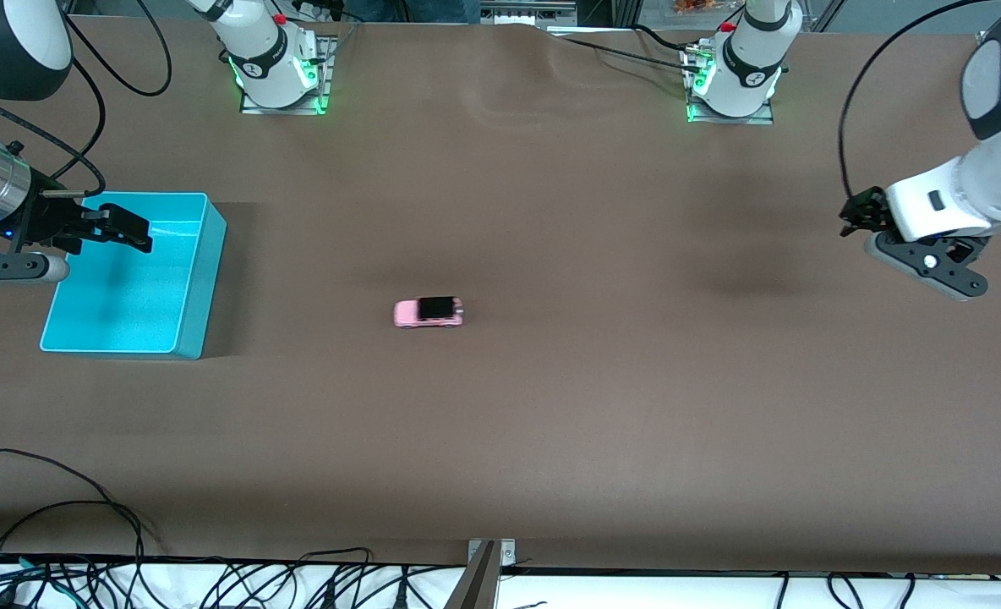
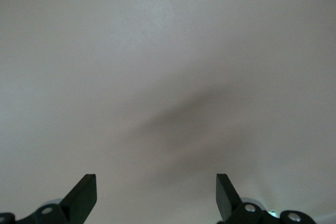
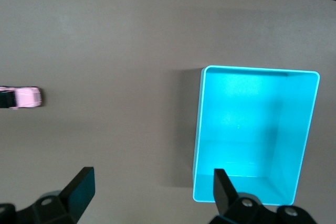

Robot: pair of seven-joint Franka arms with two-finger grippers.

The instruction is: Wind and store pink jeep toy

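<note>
The pink jeep toy (image 1: 429, 312) (image 3: 21, 97), pale pink with a black roof, stands on its wheels on the brown table near the middle. My right gripper (image 1: 124, 230) (image 3: 152, 174) hangs open and empty over the turquoise bin (image 1: 198, 288) (image 3: 198, 129) at the right arm's end of the table, well away from the jeep. My left gripper (image 1: 856, 216) (image 2: 156, 179) hangs open over bare table at the left arm's end, with nothing between its fingers. The bin has nothing in it.
The two arm bases (image 1: 279, 72) (image 1: 733, 80) stand along the table's edge farthest from the front camera. Loose black cables (image 1: 86, 524) lie at the edge nearest that camera. Brown tabletop (image 1: 602, 355) surrounds the jeep.
</note>
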